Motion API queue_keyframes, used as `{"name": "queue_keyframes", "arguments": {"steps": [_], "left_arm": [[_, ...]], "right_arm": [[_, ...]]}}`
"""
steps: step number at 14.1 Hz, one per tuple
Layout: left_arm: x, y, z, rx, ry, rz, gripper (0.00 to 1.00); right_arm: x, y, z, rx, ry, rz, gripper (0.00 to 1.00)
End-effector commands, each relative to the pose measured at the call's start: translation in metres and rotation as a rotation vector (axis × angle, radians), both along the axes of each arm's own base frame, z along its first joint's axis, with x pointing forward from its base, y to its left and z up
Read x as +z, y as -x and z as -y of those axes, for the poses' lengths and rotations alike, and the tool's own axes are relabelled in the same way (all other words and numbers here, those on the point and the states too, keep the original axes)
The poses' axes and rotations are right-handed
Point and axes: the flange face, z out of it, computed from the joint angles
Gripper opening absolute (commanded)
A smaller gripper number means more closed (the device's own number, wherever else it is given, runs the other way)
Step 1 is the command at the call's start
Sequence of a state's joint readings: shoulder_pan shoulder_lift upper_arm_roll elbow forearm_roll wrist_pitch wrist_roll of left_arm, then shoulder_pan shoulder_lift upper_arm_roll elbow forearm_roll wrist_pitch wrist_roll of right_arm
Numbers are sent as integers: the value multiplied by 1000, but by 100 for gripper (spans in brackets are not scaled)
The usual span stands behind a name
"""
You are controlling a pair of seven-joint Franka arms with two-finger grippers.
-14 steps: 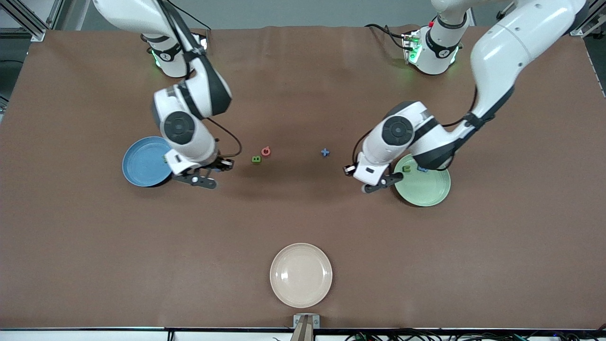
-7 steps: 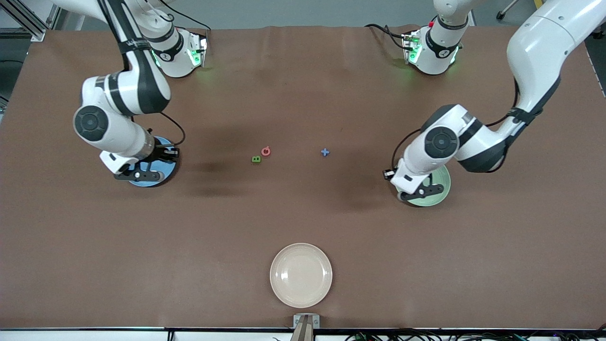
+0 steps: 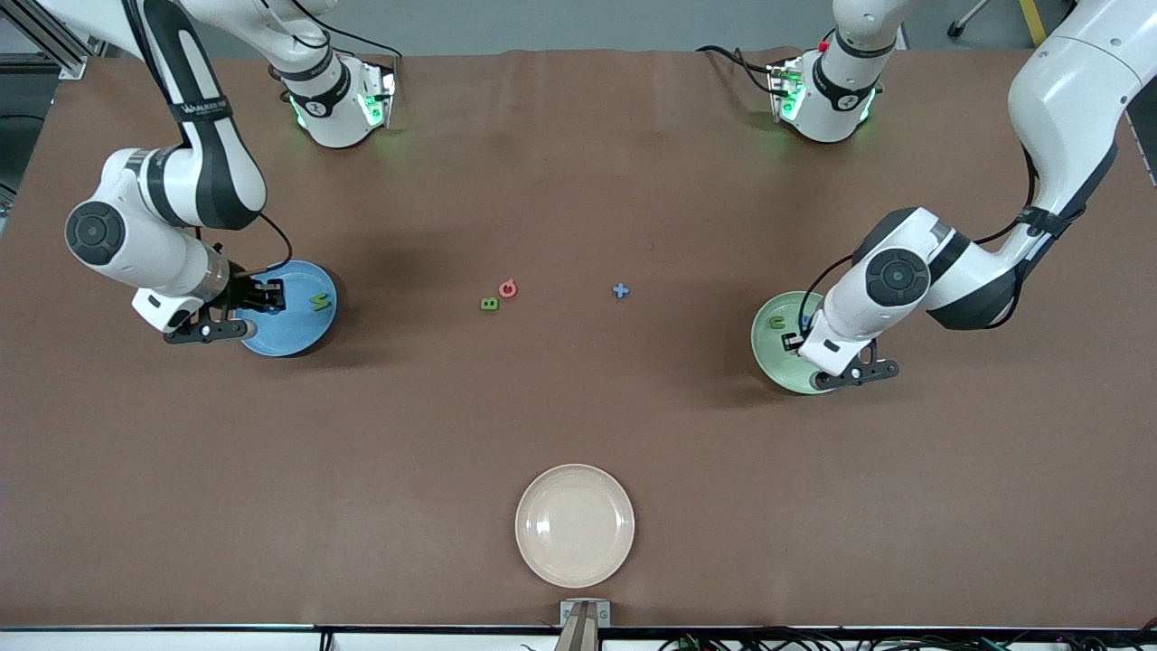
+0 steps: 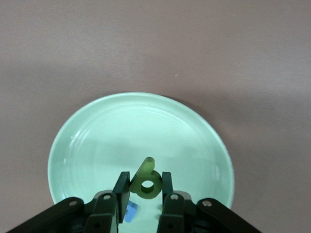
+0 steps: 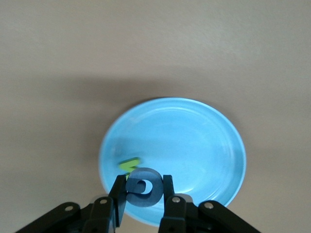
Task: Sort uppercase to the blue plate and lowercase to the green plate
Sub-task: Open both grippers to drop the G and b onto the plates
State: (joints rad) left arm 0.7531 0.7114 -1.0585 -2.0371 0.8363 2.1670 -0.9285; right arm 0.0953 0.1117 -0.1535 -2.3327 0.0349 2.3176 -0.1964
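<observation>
Both grippers are clamped on letters over their plates: the right gripper (image 5: 142, 193) pinches a blue G (image 5: 141, 187) above the edge of the blue plate (image 3: 271, 339), while the left gripper (image 4: 145, 190) squeezes a green q/p letter (image 4: 146, 181) above the green plate (image 4: 97, 131). Taking the blue plate as the landmark, a green zigzag letter already lies inside it, near the rim that faces the table's middle. Toward the left arm's end of the table from that plate sit the green B (image 3: 489, 304) and the red round letter (image 3: 508, 288), almost touching each other, then the blue plus-shaped letter (image 3: 620, 290), and last the green plate, which already holds a green n/u letter (image 3: 776, 321) and a small blue letter (image 4: 130, 211) half hidden under the left gripper's fingers. A cream plate (image 3: 575, 525) lies nearer the front camera than the blue plate, toward the middle of the table. The main risk I see is placement: the G hangs close to the blue plate's rim, so a release there could let it tip over the edge onto the table. Light foam may also cling to one pad when the jaws part and get dragged out. Later, the B and the red letter sit so close that closing on one could nudge or trap the other.
</observation>
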Motion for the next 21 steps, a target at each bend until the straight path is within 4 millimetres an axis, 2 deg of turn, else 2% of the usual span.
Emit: {"name": "queue_keyframes", "arguments": {"steps": [1,2,4,7,8,9,10,11,12,13,14,16,17,19,21], "left_arm": [[-16,4,-18,-24,3,24,14],[-21,3,-23,-20,5,24,14],[-30,4,-33,-46,8,14,14],[-37,6,-38,-43,11,12,16],[-37,6,-37,-44,12,13,19],[-37,6,-36,-46,11,14,30],[-36,6,-36,-46,9,15,52],[-35,6,-33,-45,8,18,73],[-32,6,-30,-44,6,25,88],[-29,5,-26,-46,7,30,93],[-21,6,-16,-59,12,37,99],[-6,10,7,-37,25,45,99],[1,14,28,-16,37,50,99],[5,31,86,30,52,47,99],[11,47,141,71,63,62,99]], "right_arm": [[-29,43,19,28,-2,42,2],[-41,55,19,27,0,47,2],[-51,65,19,24,0,44,2],[-55,68,22,16,2,47,3],[-56,68,22,18,2,45,5],[-57,68,21,19,1,41,11],[-58,69,20,21,1,34,16],[-59,68,19,24,1,34,25],[-59,67,18,27,1,36,27],[-58,67,17,29,1,36,55],[-58,66,17,27,1,33,100],[-55,65,17,27,1,37,100],[-56,65,15,24,1,34,100],[-49,66,2,21,-8,12,100],[-34,62,-30,-38,1,15,100]]}}
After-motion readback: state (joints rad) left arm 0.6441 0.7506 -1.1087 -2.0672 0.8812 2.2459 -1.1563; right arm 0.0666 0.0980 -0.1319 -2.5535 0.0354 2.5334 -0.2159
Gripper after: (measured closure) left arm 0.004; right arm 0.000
